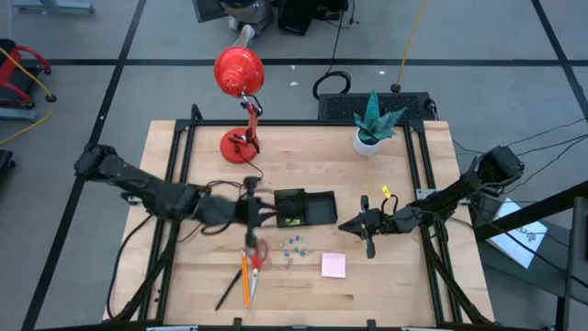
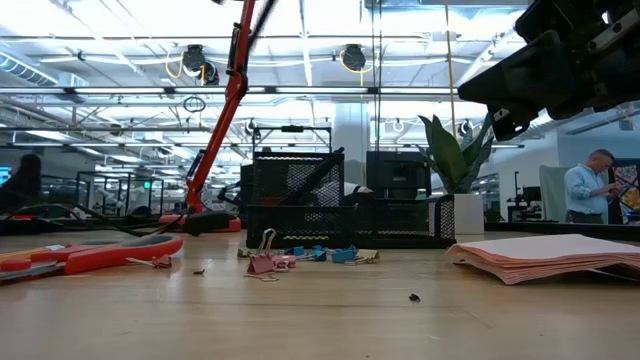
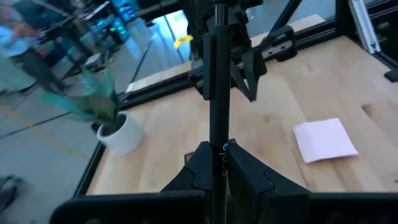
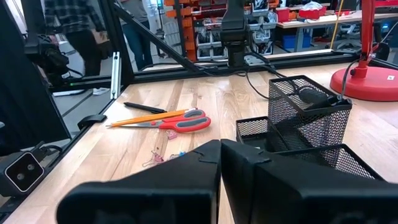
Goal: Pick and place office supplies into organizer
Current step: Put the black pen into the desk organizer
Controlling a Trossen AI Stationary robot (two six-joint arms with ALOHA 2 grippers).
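My left gripper [image 1: 250, 213] hovers just left of the black mesh organizer [image 1: 305, 208], shut on a black pen [image 3: 217, 81]. On the wood near the front edge lie red-handled scissors [image 1: 257, 258], orange pencils [image 1: 245, 287] and another black pen [image 1: 227, 293]. Small blue clips [image 1: 294, 246] and a pink sticky-note pad [image 1: 333, 266] lie flat in front of the organizer. My right gripper [image 1: 355, 223] waits shut just right of the organizer [image 4: 305, 118], holding nothing. My left gripper pinches the black pen's barrel [image 3: 219, 140] between its two fingers [image 3: 200, 163]. The fingers lie across the pen. The pen is lifted clear of the table, and most of its length sticks out to one side of the fingers.
A red desk lamp [image 1: 241, 101] stands at the far left of the table and a potted plant [image 1: 372, 124] at the far right. A black frame [image 1: 188, 147] runs along the table's sides. Bare wood lies between the organizer and the lamp.
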